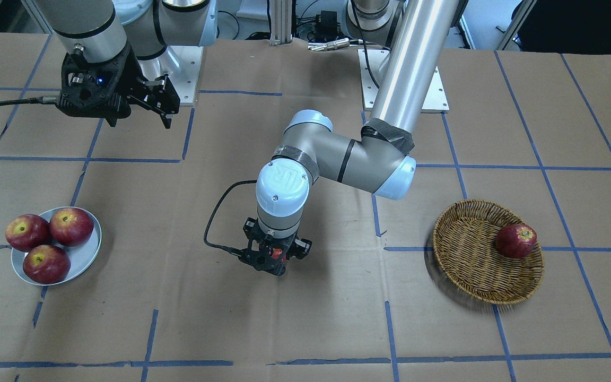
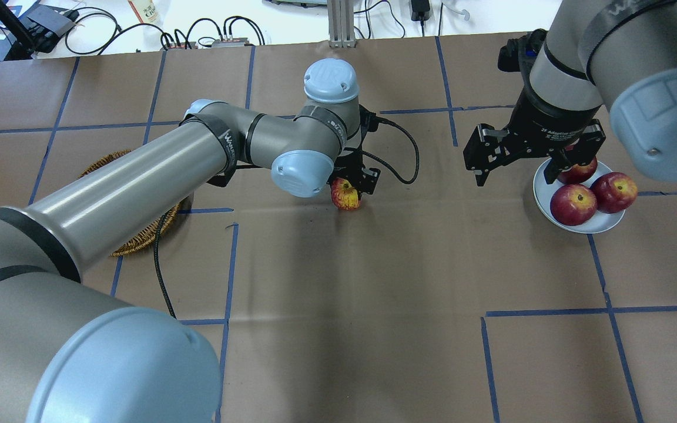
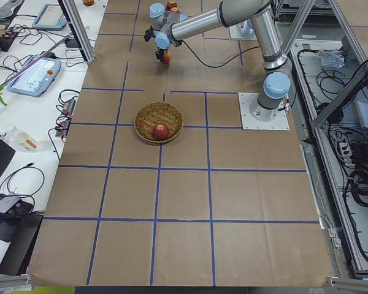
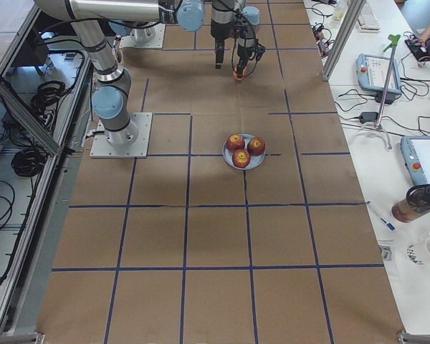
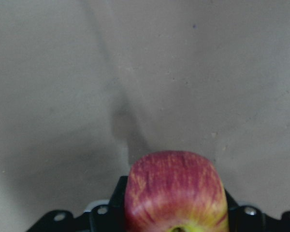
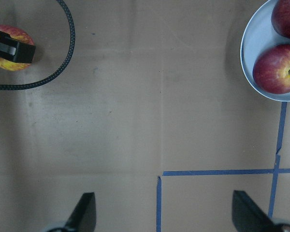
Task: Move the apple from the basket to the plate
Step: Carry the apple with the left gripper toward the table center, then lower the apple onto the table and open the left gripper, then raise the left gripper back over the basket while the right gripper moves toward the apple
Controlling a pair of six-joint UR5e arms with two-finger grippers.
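Note:
My left gripper (image 2: pixel 355 183) is letting go of the streaky orange-red apple with the yellow patch (image 2: pixel 345 196). It is over the middle of the table, between the basket and the plate. The apple fills the bottom of the left wrist view (image 5: pixel 176 193) and shows at the upper left of the right wrist view (image 6: pixel 7 48). The wicker basket (image 1: pixel 467 265) holds one darker red apple (image 1: pixel 516 240). The grey-blue plate (image 1: pixel 85 257) holds three dark red apples. My right gripper (image 2: pixel 523 167) is open and empty, hovering high above the table.
The left arm's black cable (image 2: pixel 403 153) loops beside the streaky apple. The left arm's long tube (image 2: pixel 138 182) hides most of the basket in the overhead view. Blue tape lines cross the brown paper table cover.

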